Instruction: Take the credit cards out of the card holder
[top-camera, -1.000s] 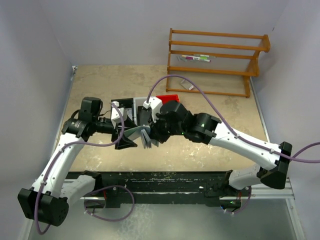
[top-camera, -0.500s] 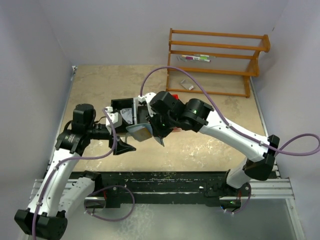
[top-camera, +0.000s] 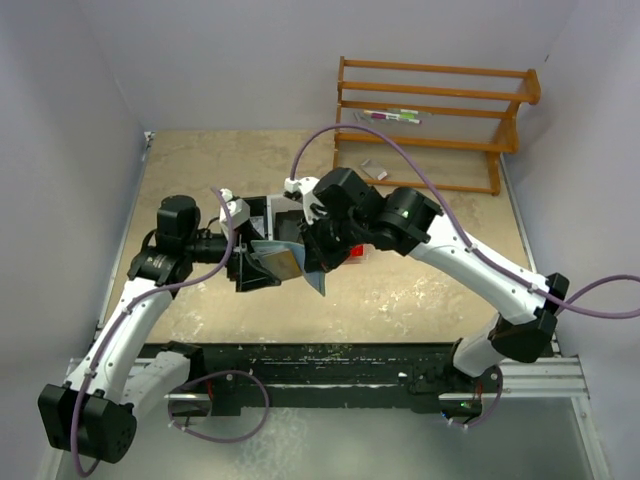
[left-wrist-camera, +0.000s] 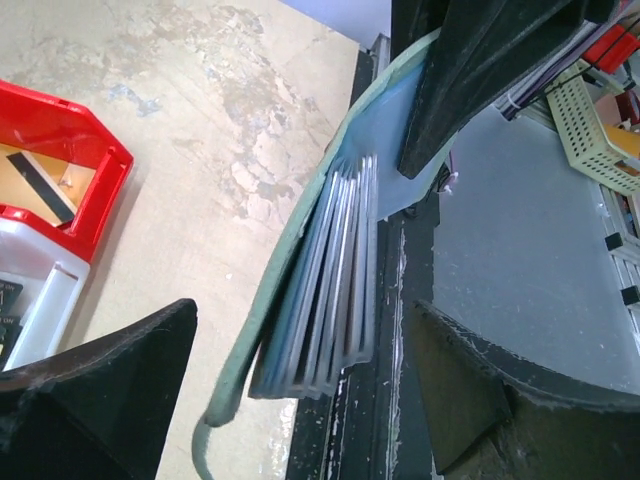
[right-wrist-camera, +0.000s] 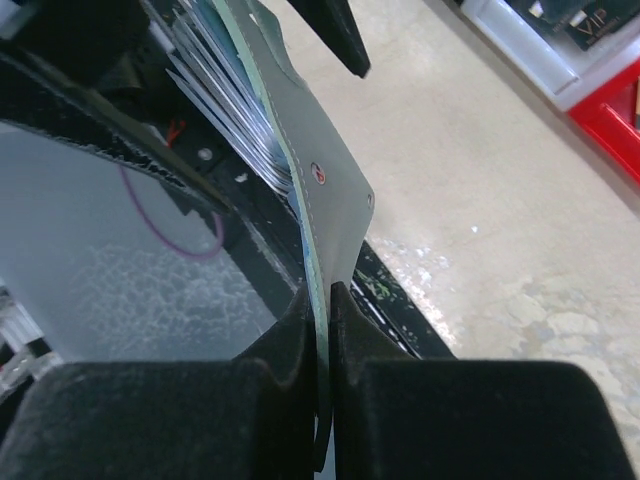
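Several cards (left-wrist-camera: 330, 280) fan out of the holder (right-wrist-camera: 330, 190) and none looks drawn yet, so we judge the task to be at its opening step: the reach for a first card.

Our right gripper (right-wrist-camera: 322, 300) is pinched shut on the edge of the holder's green flap. It holds the holder in the air, tilted, over the table (top-camera: 200, 170), clear of the black rail (top-camera: 330, 360) at its edge. The card stack points toward our left arm.

Our left gripper (left-wrist-camera: 300, 320) stands wide open and holds nothing. One finger is on each side of the stack's free end, and neither seems to touch it.

As we see it, the next move calls for care. The cards lie packed close, so closing across the whole fan would take all of them, or crush them. We would want the fingers lined up on one or two card edges, closed firmly, then drawn straight along the slots while the right gripper keeps its hold. The flap is thin, and a hard pull could slip it from the pinch.

The table is tan and mottled, like worn stone. A red bin (left-wrist-camera: 70, 140) sits on it past the holder, with a white one against it. A wooden rack (top-camera: 430, 110) stands at the far right, and pale lilac walls (top-camera: 60, 120) close in the space.
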